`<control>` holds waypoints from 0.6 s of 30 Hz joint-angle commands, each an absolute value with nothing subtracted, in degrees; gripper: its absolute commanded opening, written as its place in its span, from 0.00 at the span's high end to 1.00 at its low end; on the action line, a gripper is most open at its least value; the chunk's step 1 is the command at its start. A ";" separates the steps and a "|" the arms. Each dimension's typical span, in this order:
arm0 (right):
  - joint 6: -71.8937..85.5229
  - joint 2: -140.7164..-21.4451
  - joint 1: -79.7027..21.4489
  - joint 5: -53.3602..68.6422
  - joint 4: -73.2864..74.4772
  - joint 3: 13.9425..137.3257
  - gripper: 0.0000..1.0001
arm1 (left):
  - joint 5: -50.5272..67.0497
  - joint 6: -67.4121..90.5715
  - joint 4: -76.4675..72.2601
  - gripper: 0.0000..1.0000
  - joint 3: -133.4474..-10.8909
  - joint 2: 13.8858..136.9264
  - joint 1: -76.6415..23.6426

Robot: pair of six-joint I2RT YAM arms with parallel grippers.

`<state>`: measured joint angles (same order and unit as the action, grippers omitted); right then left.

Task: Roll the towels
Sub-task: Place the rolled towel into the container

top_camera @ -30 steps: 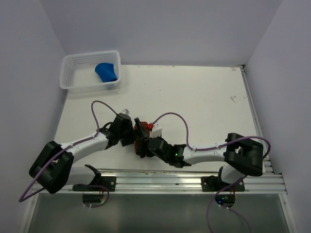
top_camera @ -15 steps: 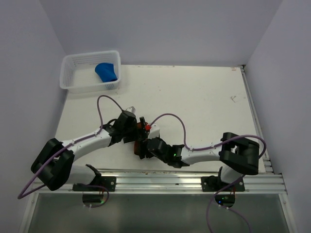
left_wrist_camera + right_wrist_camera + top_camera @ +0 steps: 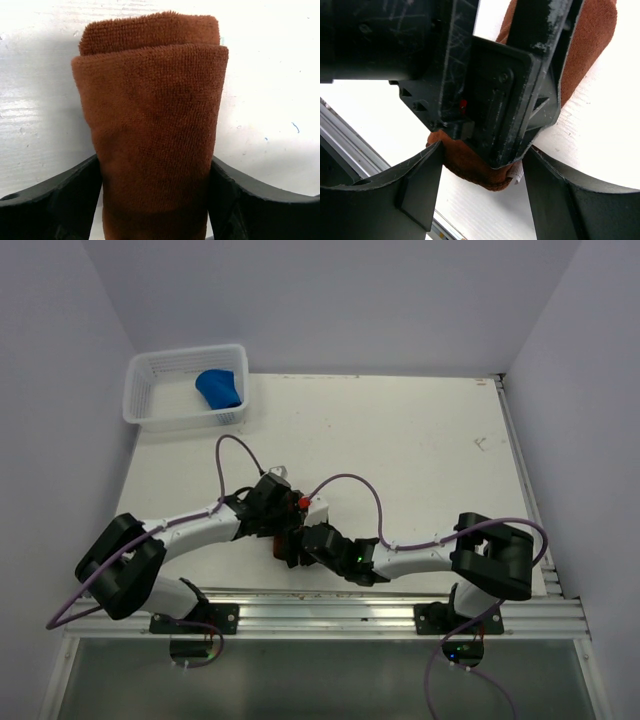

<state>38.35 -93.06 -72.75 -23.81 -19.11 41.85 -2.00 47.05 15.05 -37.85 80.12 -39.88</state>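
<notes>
Basket [image 3: 140,402] at the far left corner of the table [image 3: 420,455], blue towel [image 3: 220,388] lying inside it, well apart from both arms. Near the near edge, left of centre, the left gripper [image 3: 283,524] and right gripper [image 3: 293,546] meet nose to nose. Their bodies cover nearly all of the brown towel [image 3: 282,539]; only a dark rust sliver shows between them. Purple cables [image 3: 350,478] arch over the table behind each wrist.

Left wrist view: the brown towel is rolled and lies on the table, its layered end pointing away from the camera. Both left fingers [image 3: 60,200] press on its near sides, and the roll is narrower there than at its far end. The left gripper is still closing on it.

Right wrist view: the left gripper's black body fills the middle and hides most of the roll. Rust cloth shows at upper right and underneath, with a small white tag [image 3: 517,173] at the lower end. The right fingers [image 3: 420,190] bear on either side of that end, so the towel is gripped there. A rail [image 3: 355,150] shows at lower left.
</notes>
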 commanded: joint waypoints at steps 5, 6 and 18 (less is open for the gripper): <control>37.35 -91.14 -73.04 -24.08 -21.10 41.84 0.33 | -6.68 45.00 14.94 0.38 -38.41 84.81 -42.10; 37.18 -90.97 -73.04 -24.00 -20.92 41.75 0.33 | -6.85 44.74 14.85 0.40 -38.41 85.25 -42.10; 35.77 -76.74 -74.80 -27.42 -14.24 32.71 0.34 | -9.49 41.84 17.57 0.75 -38.50 84.91 -42.01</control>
<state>36.86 -81.69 -74.32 -24.60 -16.56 34.85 -5.80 44.42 13.34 -39.16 83.68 -41.80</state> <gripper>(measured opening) 0.666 0.398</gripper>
